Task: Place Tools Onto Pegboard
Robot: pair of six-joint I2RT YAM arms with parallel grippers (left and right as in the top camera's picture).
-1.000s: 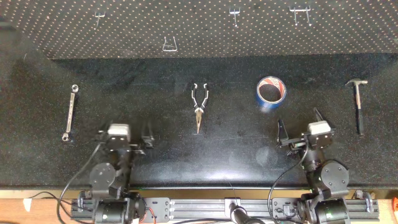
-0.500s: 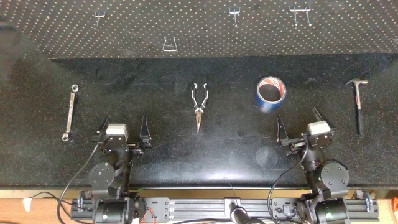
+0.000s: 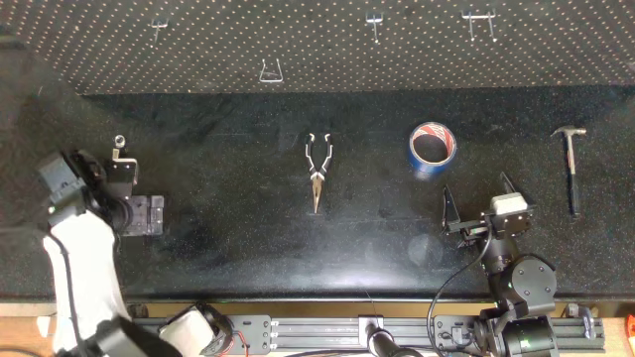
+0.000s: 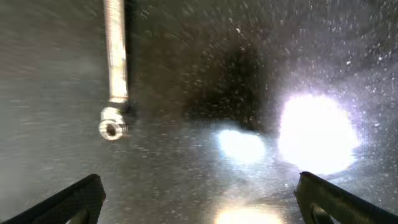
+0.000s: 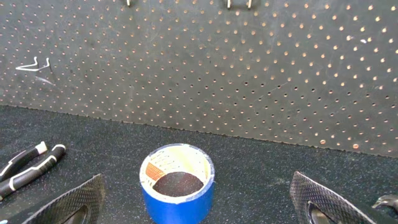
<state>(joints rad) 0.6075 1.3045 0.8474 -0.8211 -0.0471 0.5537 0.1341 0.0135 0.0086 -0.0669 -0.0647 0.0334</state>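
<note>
A silver wrench [image 3: 119, 143] lies at the table's left, mostly hidden under my left arm. My left gripper [image 3: 134, 193] hovers over it, open; the wrench's ring end [image 4: 112, 129] and shaft show just beyond the wide-apart fingers of the left gripper [image 4: 199, 193]. Pliers [image 3: 317, 169] lie mid-table, a blue tape roll [image 3: 433, 147] to their right, a hammer [image 3: 571, 171] at far right. My right gripper [image 3: 478, 195] rests open near the front, facing the tape roll [image 5: 178, 183] and the pegboard [image 5: 217, 74].
The pegboard [image 3: 317, 40] stands along the table's back with wire hooks [image 3: 270, 71] [image 3: 374, 20] [image 3: 479, 20] [image 3: 159, 22]. In the right wrist view, the pliers' handles [image 5: 28, 165] and the hammer head [image 5: 387, 202] show at the edges. Open black mat lies between the tools.
My left arm has swung from its rest position at the front out to the left and now sits over the wrench. The right arm has not moved.
</note>
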